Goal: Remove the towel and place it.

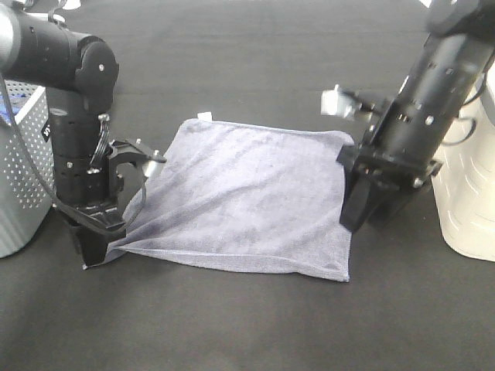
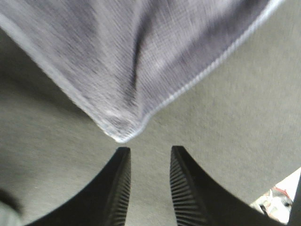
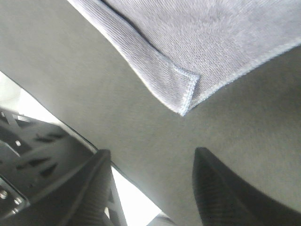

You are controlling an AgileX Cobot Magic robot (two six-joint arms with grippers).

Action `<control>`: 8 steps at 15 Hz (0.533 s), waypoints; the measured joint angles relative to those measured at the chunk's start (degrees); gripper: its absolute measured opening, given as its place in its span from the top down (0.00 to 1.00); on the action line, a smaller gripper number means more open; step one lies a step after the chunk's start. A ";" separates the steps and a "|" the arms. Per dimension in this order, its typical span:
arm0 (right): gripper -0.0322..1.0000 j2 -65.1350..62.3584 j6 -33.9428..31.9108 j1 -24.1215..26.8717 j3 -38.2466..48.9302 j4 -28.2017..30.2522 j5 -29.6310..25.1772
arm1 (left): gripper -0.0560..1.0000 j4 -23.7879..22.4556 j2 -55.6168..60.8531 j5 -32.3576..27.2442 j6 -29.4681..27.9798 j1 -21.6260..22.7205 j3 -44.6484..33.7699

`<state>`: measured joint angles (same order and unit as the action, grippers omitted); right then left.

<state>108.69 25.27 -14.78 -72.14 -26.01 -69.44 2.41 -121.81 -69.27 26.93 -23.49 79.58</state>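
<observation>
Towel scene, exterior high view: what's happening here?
The square grey-lavender terry towel lies spread flat on the dark tabletop. The left end effector sits at its near-left corner, jaws apart, with the corner free just ahead of the tips. The right end effector is open by the right edge. Neither holds the cloth.

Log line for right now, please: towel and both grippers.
towel: spread on table | left gripper: open, towel corner beyond tips, unheld | right gripper: open, corner beyond tips, unheld

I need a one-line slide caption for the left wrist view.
Left gripper open, just short of a corner of the grey towel on the dark table.
</observation>
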 joint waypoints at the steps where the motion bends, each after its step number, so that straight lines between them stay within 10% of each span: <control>1: 0.50 -1.55 -0.29 0.00 0.00 0.06 0.00 | 0.69 0.00 0.00 0.00 -0.06 0.00 -0.06; 8: 0.50 -3.32 -10.26 -0.63 0.00 0.74 1.03 | 0.69 -0.86 2.18 -0.17 -11.52 0.00 9.57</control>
<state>105.37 15.01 -15.41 -72.14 -25.27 -68.41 1.55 -119.63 -69.44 15.41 -23.49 89.15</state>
